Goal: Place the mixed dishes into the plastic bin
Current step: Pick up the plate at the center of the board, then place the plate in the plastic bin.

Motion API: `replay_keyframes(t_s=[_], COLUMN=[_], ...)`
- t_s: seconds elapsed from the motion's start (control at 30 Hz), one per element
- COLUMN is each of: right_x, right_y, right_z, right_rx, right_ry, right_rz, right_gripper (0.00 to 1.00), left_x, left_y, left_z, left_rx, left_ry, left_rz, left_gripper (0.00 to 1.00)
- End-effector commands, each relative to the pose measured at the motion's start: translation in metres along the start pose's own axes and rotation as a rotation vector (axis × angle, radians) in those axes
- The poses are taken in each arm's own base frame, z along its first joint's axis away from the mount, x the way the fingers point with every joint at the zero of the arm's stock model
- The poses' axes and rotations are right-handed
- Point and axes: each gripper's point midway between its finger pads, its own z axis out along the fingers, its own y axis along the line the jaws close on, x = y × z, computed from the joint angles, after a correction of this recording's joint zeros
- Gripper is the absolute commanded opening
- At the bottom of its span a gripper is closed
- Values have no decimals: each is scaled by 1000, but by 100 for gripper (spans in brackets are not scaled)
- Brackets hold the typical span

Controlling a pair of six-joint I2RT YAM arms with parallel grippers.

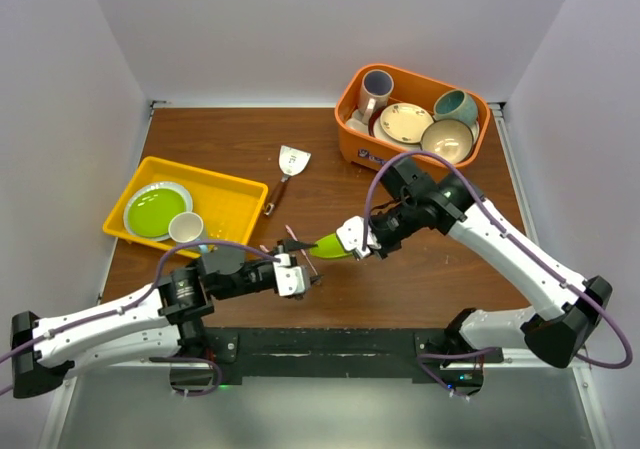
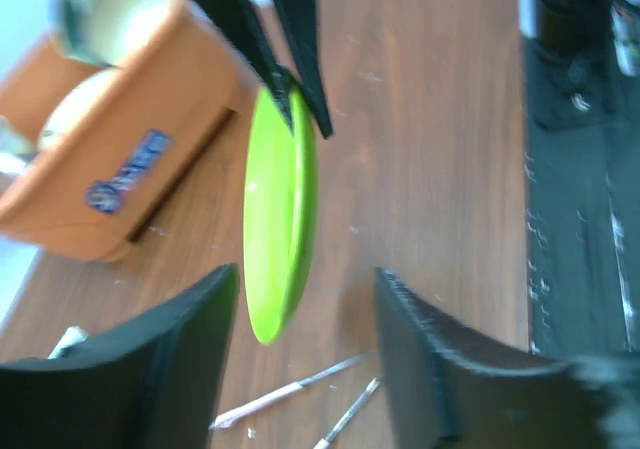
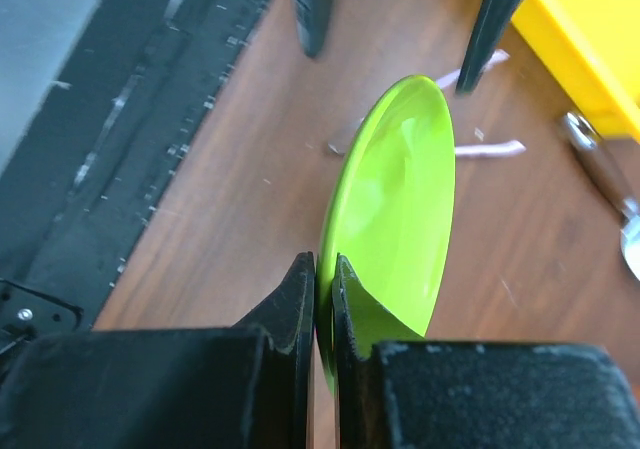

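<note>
A brown wooden bench point(image 1: 420, 269) sits inside white walls. Nearest, the left end effector point(image 1: 300, 277) stands partly open and grips nothing, its fingers spread either side of the lime plate's point(image 1: 328, 248) free edge. The right end effector point(image 1: 350, 241) is clamped tight on that plate's opposite rim, holding it on edge above the bench. Pink tongs point(image 3: 485, 150) lie below it. Beyond the left end effector lies a spatula point(image 1: 290, 164), with a yellow tray point(image 1: 235, 204) off to its left. The orange bin point(image 1: 347, 129), holding mugs, plates and a bowl, sits beyond the right end effector.
</note>
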Motion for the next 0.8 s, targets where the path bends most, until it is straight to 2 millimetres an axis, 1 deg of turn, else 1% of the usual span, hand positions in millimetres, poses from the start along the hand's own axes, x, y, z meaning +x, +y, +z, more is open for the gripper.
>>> replay_keyframes(t_s=[0.0, 0.03, 0.07, 0.1, 0.13, 0.17, 0.2, 0.23, 0.27, 0.3, 0.33, 0.37, 0.43, 0.5, 0.53, 0.57, 0.63, 0.67, 0.7, 0.77], right_x=[-15, -12, -16, -14, -13, -10, -8, -5, 1, 3, 6, 9, 21, 32, 33, 43, 50, 59, 60, 71], right_y=[-35, -43, -53, -61, -70, -83, -96, -104, -116, -125, -139, -149, -172, -189, -200, -209, -224, -232, -241, -250], right_z=[-33, -39, -49, -52, -58, -70, -75, -80, -93, -100, -103, -115, -127, -143, -151, -153, -163, -165, -169, -177], right_rx=[179, 218, 265, 290, 337, 401, 447, 482, 547, 586, 629, 683, 778, 866, 918, 940, 1016, 1036, 1070, 1125], right_ry=[52, 79, 88, 102, 115, 153, 170, 183, 218, 229, 231, 240, 268, 299, 295, 314, 333, 357, 356, 395], right_rz=[2, 18, 17, 30, 45, 53, 55, 83, 98, 111, 130, 147, 193, 230, 237, 256, 275, 290, 288, 304], right_gripper=[0, 0, 0, 0, 0, 0, 0, 0, 0, 0, 0, 0, 0, 0, 0, 0, 0, 0, 0, 0], left_x=[-29, -29, -28, -29, -25, -23, -22, -16, -13, -13, 0, 6, 16, 25, 29, 32, 40, 41, 44, 49], left_y=[38, 45, 49, 52, 56, 58, 62, 65, 67, 69, 68, 67, 65, 62, 60, 59, 57, 56, 55, 53], left_z=[-14, -18, -20, -24, -27, -29, -32, -35, -36, -38, -40, -39, -39, -37, -36, -35, -33, -32, -30, -29], left_rx=[-206, -248, -271, -291, -320, -338, -362, -396, -410, -427, -440, -444, -454, -452, -450, -449, -446, -442, -437, -428], left_ry=[-109, -103, -96, -96, -81, -72, -65, -42, -28, -24, 32, 52, 93, 123, 135, 143, 172, 179, 196, 221], left_rz=[-53, -75, -88, -98, -118, -132, -148, -179, -192, -206, -224, -232, -255, -259, -259, -258, -251, -250, -250, -245], left_gripper=[73, 76, 81, 83, 84, 88, 90, 93, 95, 96, 97, 97, 99, 100, 100, 100, 100, 100, 100, 100])
